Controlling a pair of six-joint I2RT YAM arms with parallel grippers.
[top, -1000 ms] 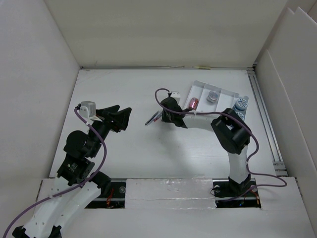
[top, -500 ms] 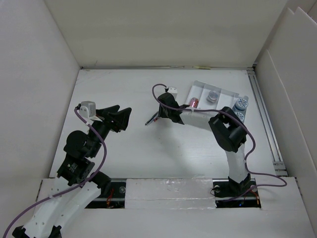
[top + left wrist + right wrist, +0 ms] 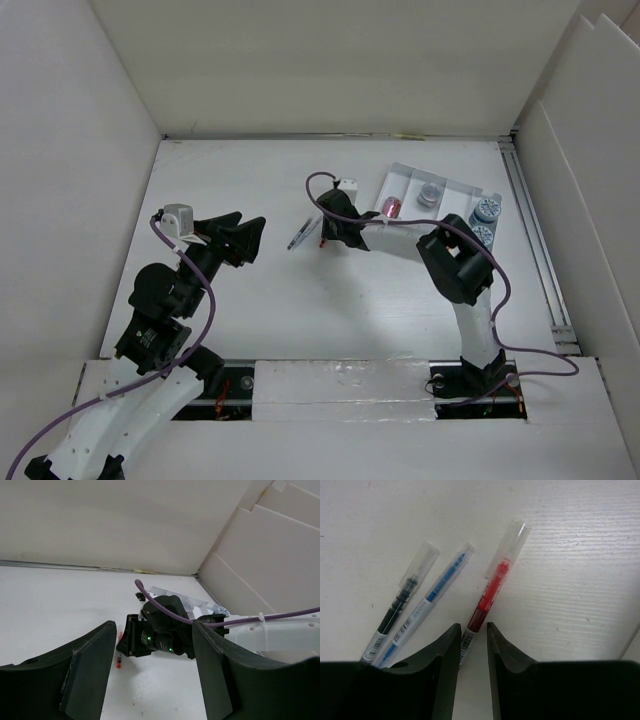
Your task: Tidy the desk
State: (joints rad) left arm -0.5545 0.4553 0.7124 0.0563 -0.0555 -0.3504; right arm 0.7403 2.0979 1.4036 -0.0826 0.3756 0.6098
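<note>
Right end effector (image 3: 474, 645) shifted left across large flat white counter (image 3: 240, 170); fingers (image 3: 440, 670) nearly together, end of slim red clear-capped pen (image 3: 492, 587) in gap, grip cannot be told; left end effector (image 3: 246, 240) apart above counter's left half.

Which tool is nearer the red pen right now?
Right. The right tool sits at the red pen, the pen's end between its fingers; the left tool is well off across the desk.
</note>
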